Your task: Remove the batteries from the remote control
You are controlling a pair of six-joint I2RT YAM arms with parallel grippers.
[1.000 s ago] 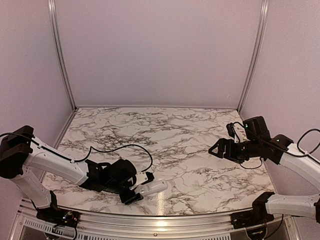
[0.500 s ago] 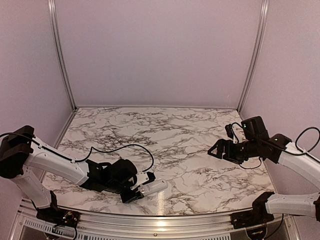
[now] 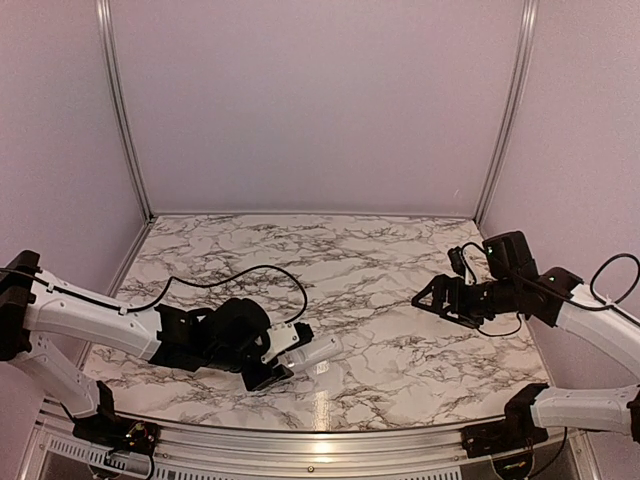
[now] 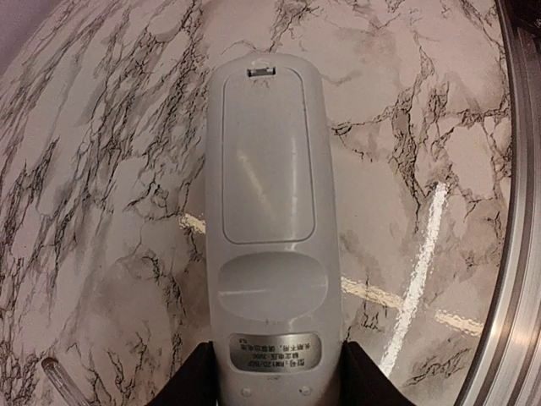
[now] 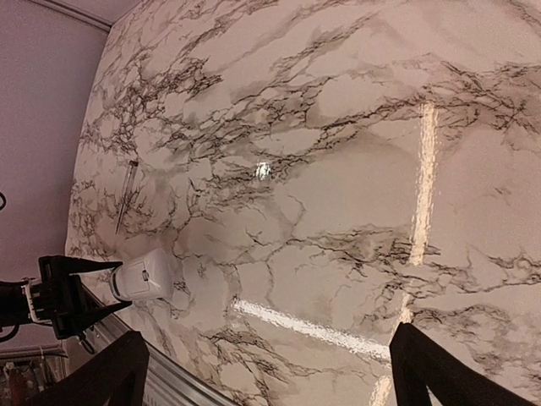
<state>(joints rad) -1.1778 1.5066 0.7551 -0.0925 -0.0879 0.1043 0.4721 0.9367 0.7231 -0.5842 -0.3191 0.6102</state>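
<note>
My left gripper point(image 3: 272, 366) is shut on the near end of the white remote control point(image 3: 316, 350) and holds it low over the marble table, near the front edge. In the left wrist view the remote point(image 4: 269, 211) lies back face up between my gripper point(image 4: 275, 385), its battery cover closed and a silver label by the fingers point(image 4: 196, 382). The batteries are hidden under the cover. My right gripper point(image 3: 430, 296) is open and empty above the table's right side. In its wrist view point(image 5: 269, 347) the remote point(image 5: 144, 276) shows far off at lower left.
A long thin grey stick point(image 5: 127, 191) lies on the marble left of the remote; its tip shows in the left wrist view point(image 4: 57, 374). An aluminium rail point(image 3: 320, 425) runs along the near edge. A black cable point(image 3: 230, 274) loops over the left arm. Walls enclose three sides.
My left gripper has carried the remote a little to the right and away from the front rail. My right gripper has drifted slightly left.
</note>
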